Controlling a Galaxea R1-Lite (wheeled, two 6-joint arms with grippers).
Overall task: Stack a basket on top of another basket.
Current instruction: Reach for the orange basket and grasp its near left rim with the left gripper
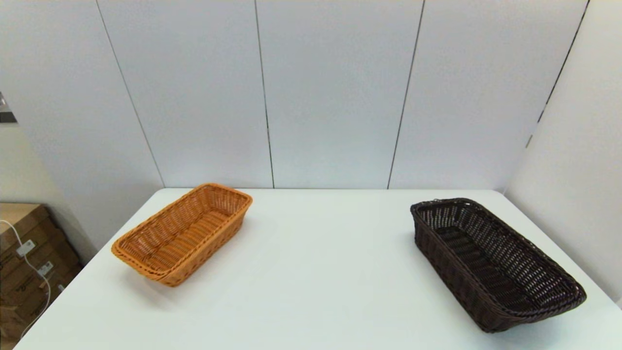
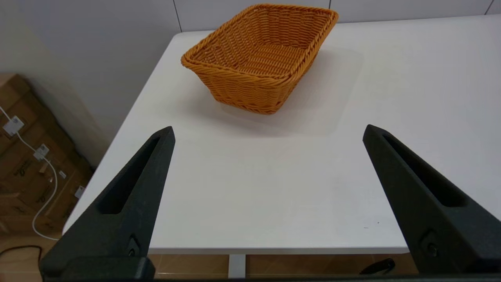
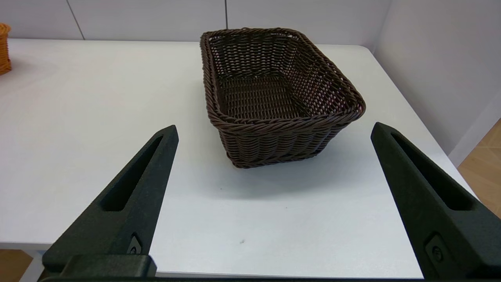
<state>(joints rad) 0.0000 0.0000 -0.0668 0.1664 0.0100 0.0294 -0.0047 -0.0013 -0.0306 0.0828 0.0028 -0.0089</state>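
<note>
While neither arm shows in the head view, both wrist cameras look in from the near edge of the white bench (image 1: 311,272), so both arms seem parked low and back, clear of the work. Bench fills the lower half of the head frame, grey wall panels above, cardboard boxes (image 1: 26,262) at lower left beside it.

Dark brown basket (image 1: 491,260) sits at right of the head frame, long axis running toward the lower right corner, near the bench's right edge. Upright, empty, nothing touching it. Orange basket (image 1: 187,233) sits at left of centre, angled the other way, also upright and empty. The two are well apart with bare bench between.

Right gripper (image 3: 274,131): fingers spread wide, holding nothing, dark brown basket's short end straight ahead, not touching. Left gripper (image 2: 268,131): fingers spread wide, empty, orange basket farther off ahead.

Step, as I judge it: the very start, nothing grasped, nothing stacked. Next move likely calls for the left arm to reach forward and pinch the near short rim of the orange basket, lift it level, carry it across toward the right of the frame, turn it to match the dark brown one's angle, then lower it to nest inside. Risks: one-end grip may let it tilt; mismatched angle could leave it perched on the rim.
</note>
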